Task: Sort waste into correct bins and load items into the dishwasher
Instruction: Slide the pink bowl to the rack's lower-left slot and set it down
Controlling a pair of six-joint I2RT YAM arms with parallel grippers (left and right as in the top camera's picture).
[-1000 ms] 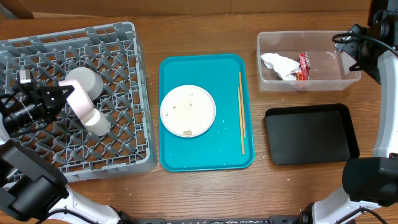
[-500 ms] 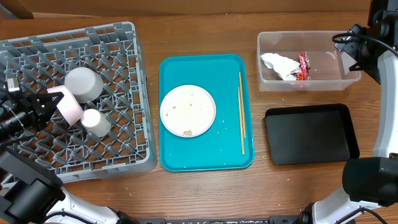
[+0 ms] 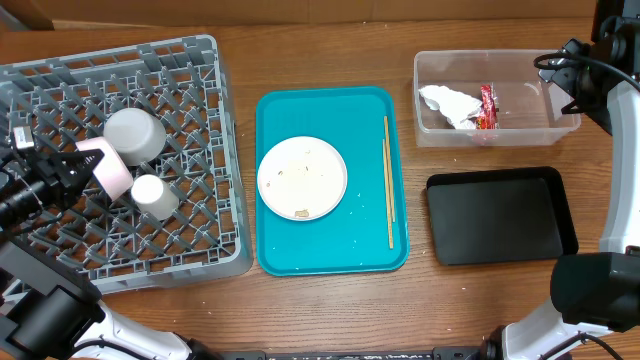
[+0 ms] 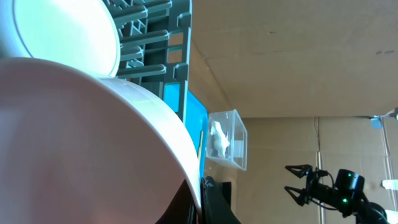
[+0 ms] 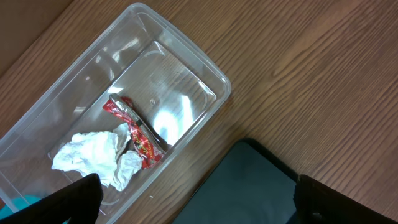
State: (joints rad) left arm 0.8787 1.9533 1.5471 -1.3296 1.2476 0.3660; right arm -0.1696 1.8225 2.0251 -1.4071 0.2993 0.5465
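Wooden table, overhead: left gripper (image 3: 78, 165) clamps pink bowl (image 3: 110, 168) by its rim over dish rack (image 3: 232, 200), at 9 o'clock from teal tray (image 3: 330, 245).
Left wrist: bowl fills lower left of view, rim pinched. Likely rigid, slick, breakable; thin rim looks the sensible hold.
Right wrist: right gripper (image 5: 196, 186) spread wide, empty, near clear tub (image 5: 214, 79).

A wooden table (image 3: 330, 310) with a warm brown, streaked grain is seen across the whole overhead view, and the same grain fills the upper right of the right wrist view. A piece of brown cardboard (image 3: 25, 12) is cut off at the upper left corner. Pale tan panels (image 4: 280, 143) with straight seams are seen at the lower right of the left wrist view. The scene is lit evenly, with only soft shadows.
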